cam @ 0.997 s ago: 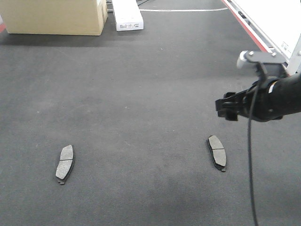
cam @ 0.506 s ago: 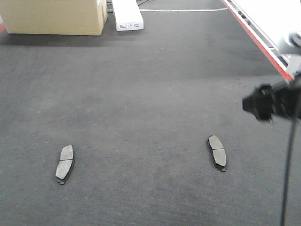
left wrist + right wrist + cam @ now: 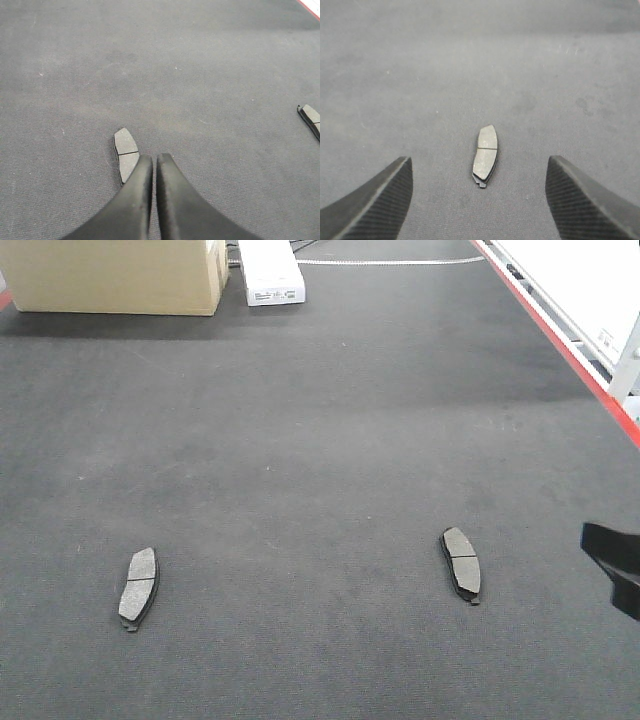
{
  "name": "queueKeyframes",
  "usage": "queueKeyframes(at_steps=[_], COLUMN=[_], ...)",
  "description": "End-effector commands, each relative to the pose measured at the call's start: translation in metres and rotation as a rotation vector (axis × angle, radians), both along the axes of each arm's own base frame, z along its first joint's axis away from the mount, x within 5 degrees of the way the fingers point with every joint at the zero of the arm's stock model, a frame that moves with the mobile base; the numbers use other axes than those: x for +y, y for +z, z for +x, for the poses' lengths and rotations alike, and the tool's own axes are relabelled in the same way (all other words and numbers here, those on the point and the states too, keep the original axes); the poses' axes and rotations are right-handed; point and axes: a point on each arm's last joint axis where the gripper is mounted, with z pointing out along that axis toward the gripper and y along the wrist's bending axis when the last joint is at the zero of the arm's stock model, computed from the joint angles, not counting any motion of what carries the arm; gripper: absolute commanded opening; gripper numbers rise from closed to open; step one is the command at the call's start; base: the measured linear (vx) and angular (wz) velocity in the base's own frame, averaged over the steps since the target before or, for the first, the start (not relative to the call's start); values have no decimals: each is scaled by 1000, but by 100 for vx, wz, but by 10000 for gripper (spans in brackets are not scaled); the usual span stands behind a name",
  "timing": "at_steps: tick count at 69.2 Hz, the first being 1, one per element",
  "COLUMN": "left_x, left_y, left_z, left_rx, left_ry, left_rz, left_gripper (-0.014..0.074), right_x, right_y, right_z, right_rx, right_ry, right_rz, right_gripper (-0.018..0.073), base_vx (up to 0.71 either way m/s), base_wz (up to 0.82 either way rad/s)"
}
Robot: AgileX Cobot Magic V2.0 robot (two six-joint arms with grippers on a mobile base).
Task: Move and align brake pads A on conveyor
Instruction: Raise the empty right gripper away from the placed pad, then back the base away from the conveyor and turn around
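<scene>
Exterior front-facing view: my right gripper point(image 3: 479, 161) has withdrawn lower right, fingers spread wide, grey-brown curved brake pad point(image 3: 461, 562) apparently placed; left gripper point(image 3: 154, 159) closed, empty.

On the belt point(image 3: 320, 440), one pad point(image 3: 126, 155) lies just ahead and left of my left gripper point(image 3: 154, 159), a second pad point(image 3: 486, 155) lies ahead between my right gripper's point(image 3: 479, 161) parted fingers, and a carton point(image 3: 120, 275) with a smaller box point(image 3: 270, 270) beside it sits far beyond both.

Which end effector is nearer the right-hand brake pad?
Right. The right end effector, open, has that pad centred just ahead; the left end effector, shut, sits by the other pad.
</scene>
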Motion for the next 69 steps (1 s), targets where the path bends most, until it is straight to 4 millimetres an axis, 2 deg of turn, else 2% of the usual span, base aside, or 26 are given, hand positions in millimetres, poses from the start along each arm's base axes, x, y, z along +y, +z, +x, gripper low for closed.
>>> queueKeyframes(at_steps=[1, 11, 27, 34, 69], left_x=[0, 0, 0, 0, 0], left_y=[13, 13, 13, 13, 13], left_z=[2, 2, 2, 2, 2], left_rx=[-85, -85, -85, -85, -85], left_ry=[8, 8, 8, 8, 8], left_rz=[-23, -23, -23, -23, -23], left_gripper=[-6, -6, -6, -6, -6], right_x=[0, 0, 0, 0, 0], right_y=[16, 16, 16, 16, 16], right_z=[-1, -1, -1, -1, -1], right_rx=[-111, -113, -113, -113, -111], right_ry=[1, 1, 1, 1, 1], right_rz=[10, 10, 10, 10, 13], right_gripper=[512, 433, 97, -17, -10], base_vx=[0, 0, 0, 0, 0], base_wz=[0, 0, 0, 0, 0])
